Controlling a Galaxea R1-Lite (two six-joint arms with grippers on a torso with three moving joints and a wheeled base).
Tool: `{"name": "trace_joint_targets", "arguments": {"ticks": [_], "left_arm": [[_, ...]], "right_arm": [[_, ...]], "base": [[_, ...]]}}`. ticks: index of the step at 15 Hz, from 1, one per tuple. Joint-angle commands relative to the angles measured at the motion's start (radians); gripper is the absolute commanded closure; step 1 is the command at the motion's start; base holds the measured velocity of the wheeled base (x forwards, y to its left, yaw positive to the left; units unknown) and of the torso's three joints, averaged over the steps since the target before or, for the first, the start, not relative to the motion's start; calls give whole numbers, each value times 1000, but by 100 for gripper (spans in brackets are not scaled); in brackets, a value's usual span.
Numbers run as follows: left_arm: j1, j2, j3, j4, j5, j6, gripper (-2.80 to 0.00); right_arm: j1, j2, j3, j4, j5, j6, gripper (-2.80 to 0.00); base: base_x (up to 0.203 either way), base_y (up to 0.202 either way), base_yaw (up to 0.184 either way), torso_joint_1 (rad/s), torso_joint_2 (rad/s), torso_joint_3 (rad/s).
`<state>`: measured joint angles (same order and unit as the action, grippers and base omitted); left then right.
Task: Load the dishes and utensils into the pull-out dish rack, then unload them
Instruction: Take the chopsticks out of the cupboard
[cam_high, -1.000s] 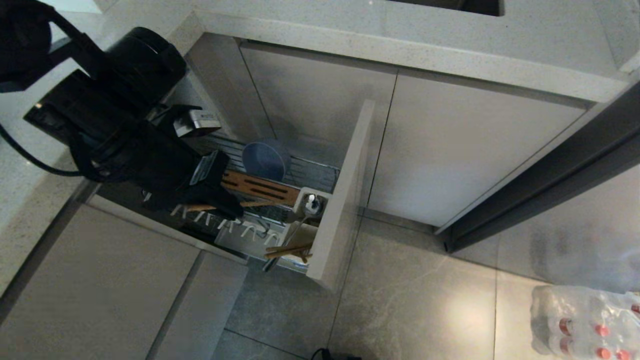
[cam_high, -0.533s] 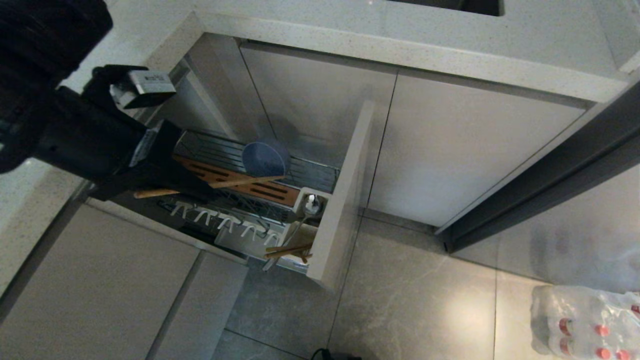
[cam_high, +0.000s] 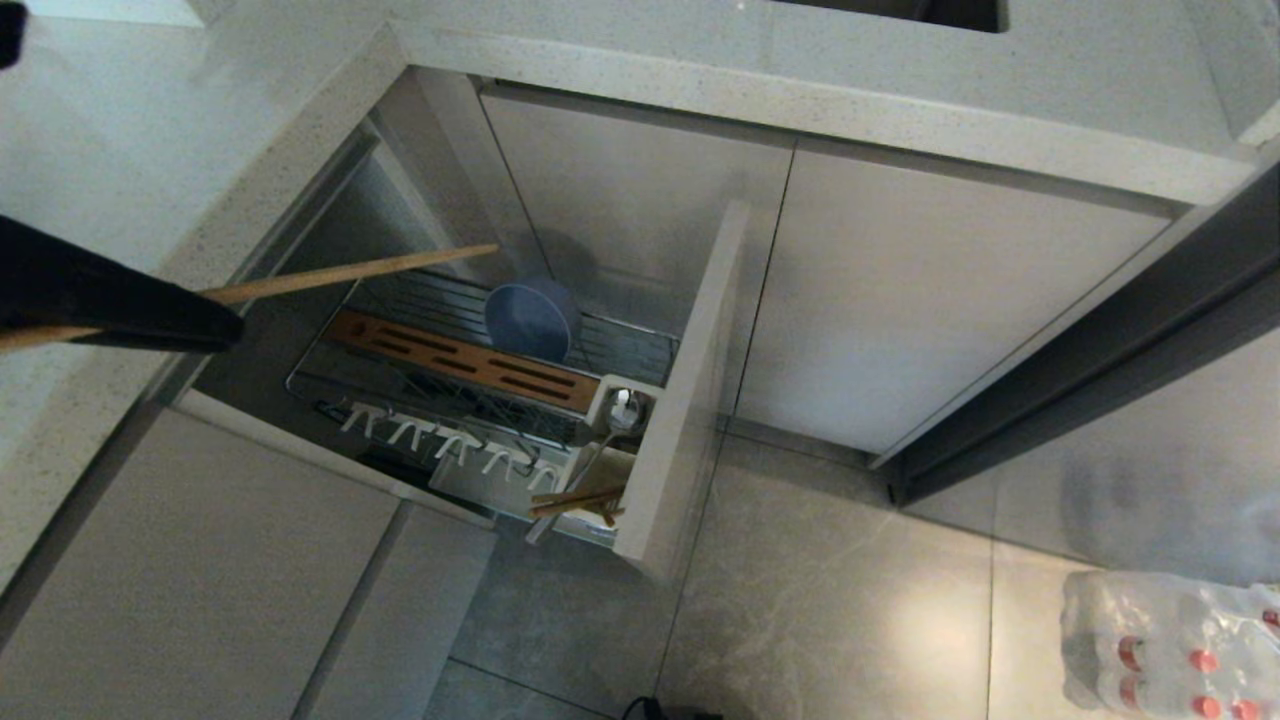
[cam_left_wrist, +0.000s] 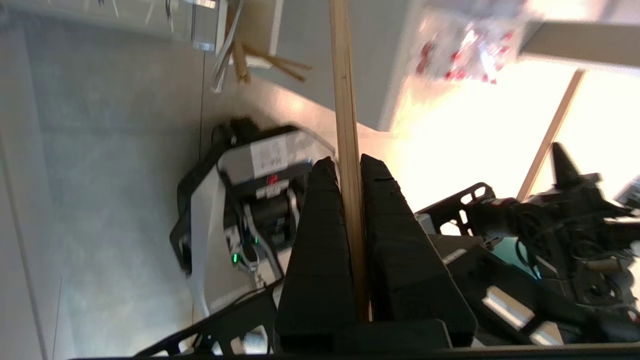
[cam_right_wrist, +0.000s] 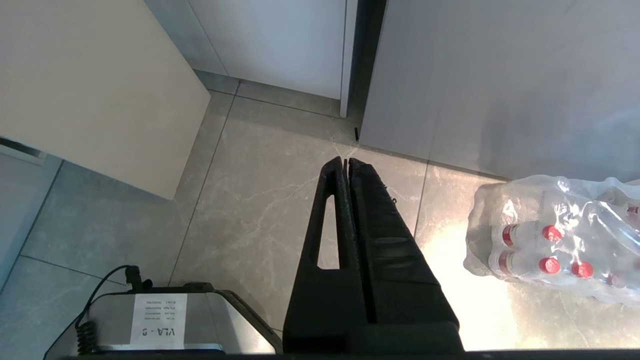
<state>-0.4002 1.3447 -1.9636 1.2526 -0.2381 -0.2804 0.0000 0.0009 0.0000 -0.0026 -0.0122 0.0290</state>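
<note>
Left gripper (cam_left_wrist: 348, 167) clamped on a single wooden chopstick (cam_high: 350, 270), black fingers (cam_high: 120, 305) pinching it near its thick end, up at the left over the countertop edge (cam_high: 300, 140). Long axis close to level, slightly rising, free tip aimed toward the cabinet fronts and hanging above the back of the pull-out dish rack (cam_high: 330, 395), apart from it. Down in the rack: light-blue bowl (cam_high: 530, 320) on edge behind the slotted wooden strip (cam_high: 470, 365); more chopsticks (cam_high: 575, 500) and a spoon (cam_high: 590, 450) leaning out at the white utensil cup (cam_high: 625, 395). Right gripper (cam_right_wrist: 346, 162) pressed shut on nothing, low over the floor tiles (cam_right_wrist: 250, 210) near a wrapped pack of bottles (cam_right_wrist: 555, 250).
</note>
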Motion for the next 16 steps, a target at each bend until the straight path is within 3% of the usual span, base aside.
{"name": "trace_joint_targets", "arguments": {"ticks": [1, 7, 11, 16], "left_arm": [[0, -79, 0, 4, -2, -2, 0], [17, -258, 1, -9, 0, 1, 0], [119, -379, 1, -53, 15, 4, 0], [314, -467, 2, -109, 49, 4, 0]], "right_arm": [[0, 1, 0, 0, 0, 0, 0], [0, 1, 0, 0, 0, 0, 0], [0, 1, 0, 0, 0, 0, 0], [0, 1, 0, 0, 0, 0, 0]], "base": [[0, 0, 0, 0, 0, 0], [0, 0, 0, 0, 0, 0], [0, 0, 0, 0, 0, 0], [0, 0, 0, 0, 0, 0]]}}
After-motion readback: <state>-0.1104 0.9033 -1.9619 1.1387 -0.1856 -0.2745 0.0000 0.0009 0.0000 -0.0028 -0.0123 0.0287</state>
